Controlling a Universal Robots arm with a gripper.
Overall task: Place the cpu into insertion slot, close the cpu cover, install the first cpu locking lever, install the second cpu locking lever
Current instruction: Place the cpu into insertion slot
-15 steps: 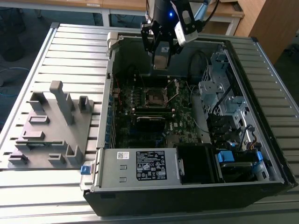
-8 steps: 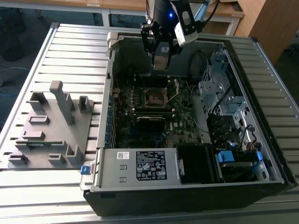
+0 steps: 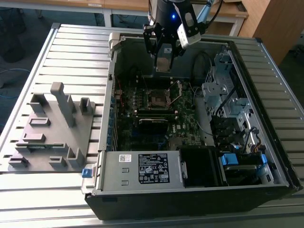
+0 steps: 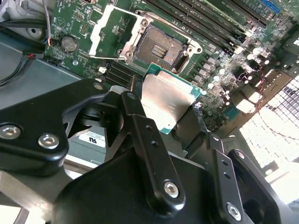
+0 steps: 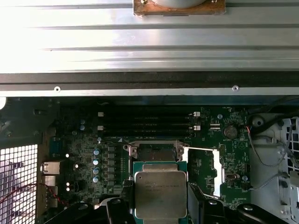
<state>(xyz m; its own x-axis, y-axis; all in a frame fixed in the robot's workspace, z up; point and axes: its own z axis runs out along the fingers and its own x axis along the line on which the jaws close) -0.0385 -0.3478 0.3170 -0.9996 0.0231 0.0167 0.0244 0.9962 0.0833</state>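
- The slatted metal table carries everything I see from my station; a grey moulded fixture lies on it at the exterior view's left.
- The open computer case lies on its side beside that fixture, its inside facing up.
- A labelled grey power-supply box sits at the near end of the case.
- The motherboard covers the case floor beyond that box, and I see it in both wrist views too.
- The gripper hangs over the far part of the case, above the board and clear of it.
- Its fingers are pressed against two opposite edges of the cpu, pinching it between them.
- The cpu cover is swung open, standing up off the board on the exterior view's right of the socket.
- The insertion slot lies uncovered on the board, its dark contact field exposed inside the silvery rim.
- The cpu is in the air, metal top towards both wrist cameras, near the slot but not touching it; in the first wrist view the slot sits just past the chip's edge.
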